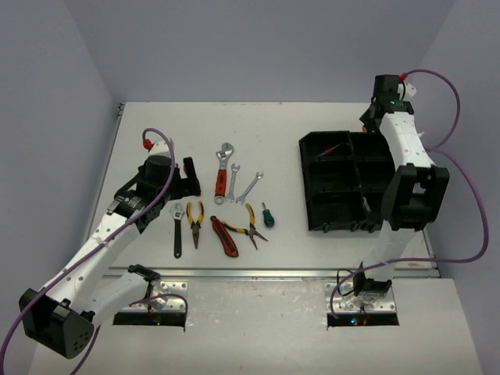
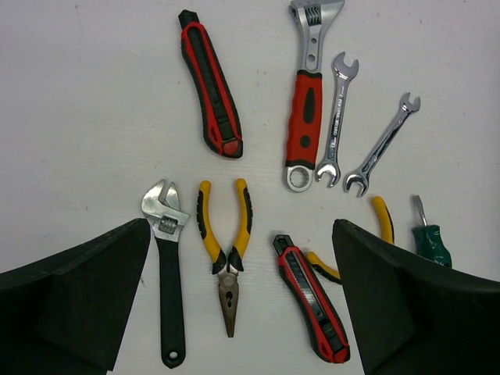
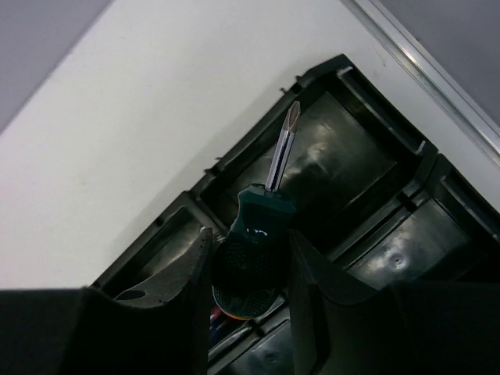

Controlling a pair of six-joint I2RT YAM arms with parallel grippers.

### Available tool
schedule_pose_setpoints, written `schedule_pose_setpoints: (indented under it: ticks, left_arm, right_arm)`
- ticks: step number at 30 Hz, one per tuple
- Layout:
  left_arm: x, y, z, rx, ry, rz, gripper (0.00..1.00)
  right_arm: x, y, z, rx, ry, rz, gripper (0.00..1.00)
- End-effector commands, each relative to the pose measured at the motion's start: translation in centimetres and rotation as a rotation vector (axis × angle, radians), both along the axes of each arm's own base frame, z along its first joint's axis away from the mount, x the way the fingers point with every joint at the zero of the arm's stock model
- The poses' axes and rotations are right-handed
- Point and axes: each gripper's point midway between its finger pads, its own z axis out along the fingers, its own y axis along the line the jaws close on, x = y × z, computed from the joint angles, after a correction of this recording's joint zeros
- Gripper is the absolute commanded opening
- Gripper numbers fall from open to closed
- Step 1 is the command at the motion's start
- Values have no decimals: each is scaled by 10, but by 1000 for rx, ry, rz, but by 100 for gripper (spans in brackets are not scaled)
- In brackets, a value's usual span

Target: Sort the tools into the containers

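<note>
Your right end effector (image 3: 248, 262) holds the green screwdriver (image 3: 258, 223) by its handle, blade pointing ahead over a compartment of the tray (image 1: 306, 183). Lower it close to that compartment's floor before you open, so it doesn't bounce out. The left wrist view shows your left end effector (image 2: 242, 266) spread wide, with the yellow pliers (image 2: 225, 242) directly beneath. Overhead, the held screwdriver is hidden.

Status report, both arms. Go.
Left gripper open above loose tools. Right gripper shut on green screwdriver, over tray. Nothing blocking.
</note>
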Motion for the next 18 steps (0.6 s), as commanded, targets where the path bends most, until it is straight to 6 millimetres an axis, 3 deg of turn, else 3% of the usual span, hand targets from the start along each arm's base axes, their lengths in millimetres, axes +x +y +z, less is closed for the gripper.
schedule_pose_setpoints:
  ticks: [1,4,8,9,12,15,18]
  left_arm:
    - [4,3,15,-13,-64,11,100]
    - [5,1,15,-14,-61,-4,100]
    - [5,2,18,-13,-69,1,100]
    - [5,2,18,-11,-68,0,100]
    - [5,1,17,-11,-68,-3,100]
    - [5,2,17,-10,-69,-3,100]
    - [5,2,17,-9,-69,-3,100]
  right_arm:
    - [4,-35,-20,-17,83,-55,3]
    - [12,-32,-36,13,118,-18,11]
    - [14,-22,-49,66,125,12,15]
    - [14,-21,-50,67,122,15,20]
    - [11,-19,-46,74,122,14,54]
    - [6,-16,-36,82,111,17,69]
    - [-1,-11,-11,71,63,28,80]
